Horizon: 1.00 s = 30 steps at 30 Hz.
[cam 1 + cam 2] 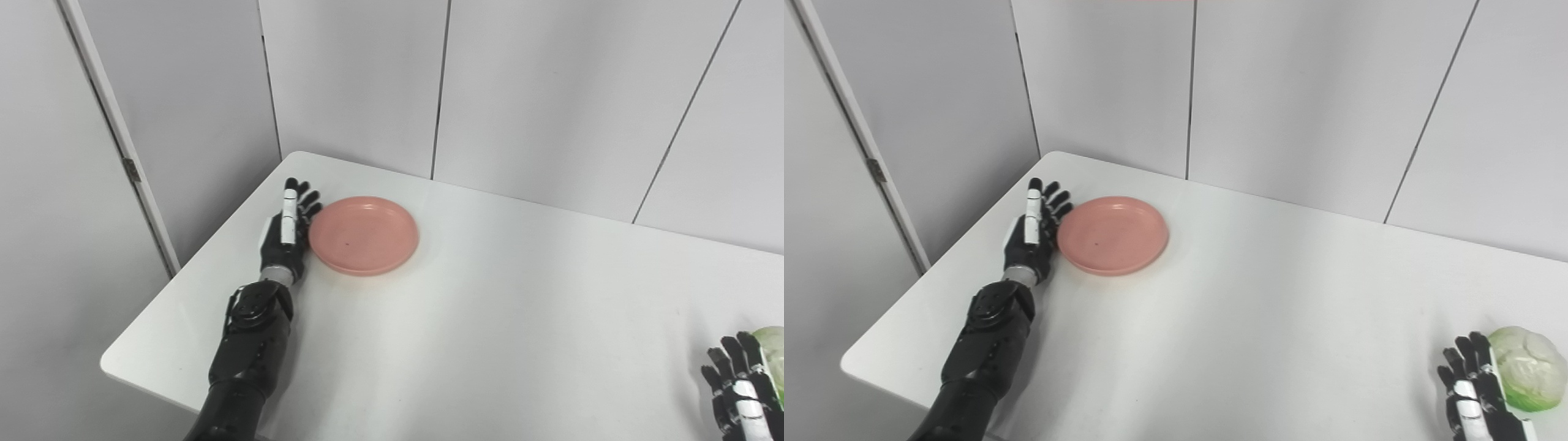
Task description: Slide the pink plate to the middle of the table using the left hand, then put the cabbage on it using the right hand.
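A Unitree H1-2 humanoid sets its left hand (pixel 285 236) edge-on against the left rim of the pink plate (pixel 364 234), fingers (pixel 290 211) stretched out straight and apart and closed on nothing, the palm turned toward the dish like a paddle; whether skin actually meets rim or stops just beside it cannot be told from either head camera. The posture suits a sideways push rather than a lift, and the first step of the job, sliding the plate to the centre, looks about to begin: the empty plate sits near the far left corner of the white table (pixel 490 318), well short of the middle. Far to the plate's right, at the near edge, the right hand (pixel 1473 389) waits upright just to the left of the pale green cabbage (pixel 1525 366), fingers extended and spread, gripping nothing; it stands close enough to the head of cabbage that contact cannot be ruled out, yet no finger wraps it. Its placement there reads as readiness for the second step, once the plate arrives between the two hands. A shallow, light dish on a smooth top may well spin or skate off line if pushed away from its centre
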Available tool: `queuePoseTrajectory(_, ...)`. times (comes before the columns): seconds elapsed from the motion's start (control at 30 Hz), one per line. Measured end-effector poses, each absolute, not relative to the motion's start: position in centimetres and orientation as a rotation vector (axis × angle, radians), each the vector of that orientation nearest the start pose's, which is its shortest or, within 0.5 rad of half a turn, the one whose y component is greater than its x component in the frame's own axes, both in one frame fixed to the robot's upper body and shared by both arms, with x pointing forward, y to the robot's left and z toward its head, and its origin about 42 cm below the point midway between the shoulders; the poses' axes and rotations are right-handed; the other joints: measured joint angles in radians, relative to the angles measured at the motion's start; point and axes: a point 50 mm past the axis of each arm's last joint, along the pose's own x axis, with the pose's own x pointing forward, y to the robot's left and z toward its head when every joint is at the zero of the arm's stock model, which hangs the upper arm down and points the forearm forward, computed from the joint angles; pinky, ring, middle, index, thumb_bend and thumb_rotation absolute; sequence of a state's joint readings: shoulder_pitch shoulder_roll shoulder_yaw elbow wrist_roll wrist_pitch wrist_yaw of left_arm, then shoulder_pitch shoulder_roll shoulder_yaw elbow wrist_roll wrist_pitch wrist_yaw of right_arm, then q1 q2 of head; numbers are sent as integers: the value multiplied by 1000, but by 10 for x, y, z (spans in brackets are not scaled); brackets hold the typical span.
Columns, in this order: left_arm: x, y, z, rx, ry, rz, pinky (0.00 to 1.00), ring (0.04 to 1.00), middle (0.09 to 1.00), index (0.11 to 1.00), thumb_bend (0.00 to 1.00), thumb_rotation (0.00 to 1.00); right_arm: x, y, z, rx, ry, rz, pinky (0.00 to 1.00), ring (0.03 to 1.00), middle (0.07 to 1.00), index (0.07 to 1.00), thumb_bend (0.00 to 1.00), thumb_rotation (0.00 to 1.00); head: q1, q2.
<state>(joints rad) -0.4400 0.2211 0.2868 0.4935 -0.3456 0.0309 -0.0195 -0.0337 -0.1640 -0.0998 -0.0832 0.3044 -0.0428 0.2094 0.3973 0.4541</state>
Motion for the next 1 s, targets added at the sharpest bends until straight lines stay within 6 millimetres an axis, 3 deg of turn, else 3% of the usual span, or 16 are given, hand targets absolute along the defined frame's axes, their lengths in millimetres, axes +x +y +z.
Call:
queuePoseTrajectory(0.3,421,325,133,-212,35,112,916,912,895,893,846,1000,295,-277,132,83,-163,131,1000,982,986,1000,662,769,-26,3)
queuePoseTrajectory(0.53,422,314,136,-192,53,63,912,910,895,890,851,995,292,-265,152,64,-207,126,1000,973,984,1000,644,725,-61,5)
queuePoseTrajectory(0.7,418,302,136,-186,50,10,926,923,908,900,840,997,291,-262,151,65,-189,120,1000,962,980,996,625,717,-86,11)
queuePoseTrajectory(1.0,407,262,141,-211,65,-107,936,929,909,903,823,1000,292,-248,149,68,-184,122,993,945,960,979,637,706,-175,26)
